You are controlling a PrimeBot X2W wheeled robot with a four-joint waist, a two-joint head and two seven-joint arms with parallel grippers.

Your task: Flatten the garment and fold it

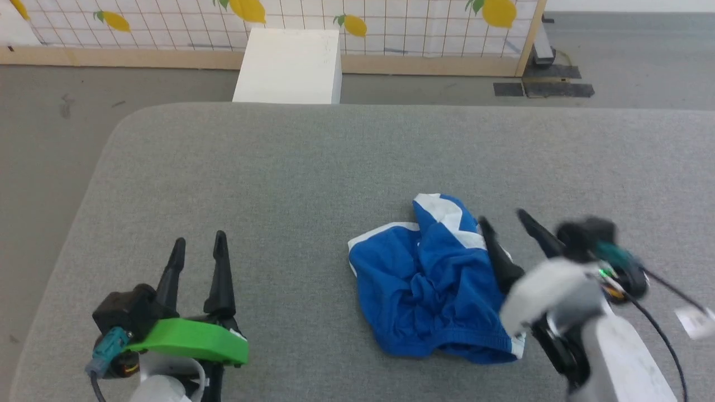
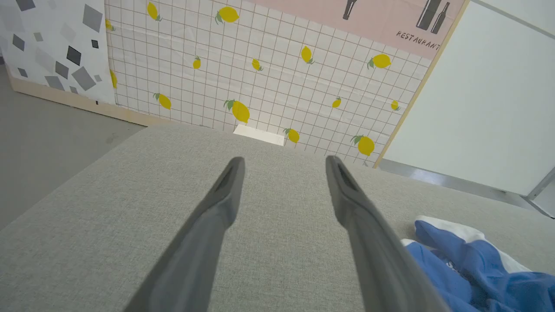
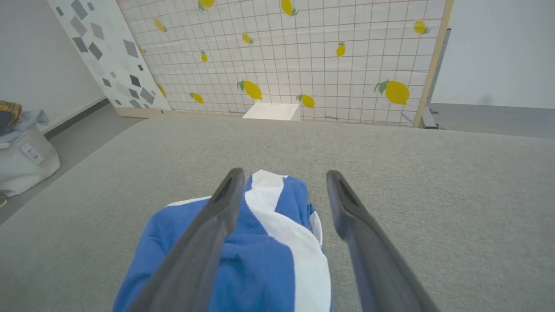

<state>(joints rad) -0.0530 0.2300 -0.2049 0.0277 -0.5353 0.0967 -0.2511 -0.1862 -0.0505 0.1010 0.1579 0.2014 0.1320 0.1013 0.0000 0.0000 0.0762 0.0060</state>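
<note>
Nearest the camera, at seven o'clock in the head view, the left end effector (image 1: 199, 239) hovers well above bare grey fabric, its two dark fingers spread wide and holding nothing. At four o'clock the right end effector (image 1: 503, 218) reaches in, its fingers also fully apart and empty. Seen along its own fingers, they stand either side of a white stripe on the garment (image 1: 424, 290); they hover well clear of the cloth.

The garment, bright blue shorts with white stripes, lies at about five o'clock on the grey worktop (image 1: 279, 167), just beside the right end effector and well apart from the left one. It is a crumpled heap: the elastic waistband curls along the near edge and a leg is bunched up behind.

Judged from this, the task has barely begun. Nothing is spread flat and no fold is made; both flattening and folding remain.

Beyond the worktop, at twelve o'clock, stands a white box (image 1: 287, 67) before a lemon-print screen (image 1: 391, 22).
</note>
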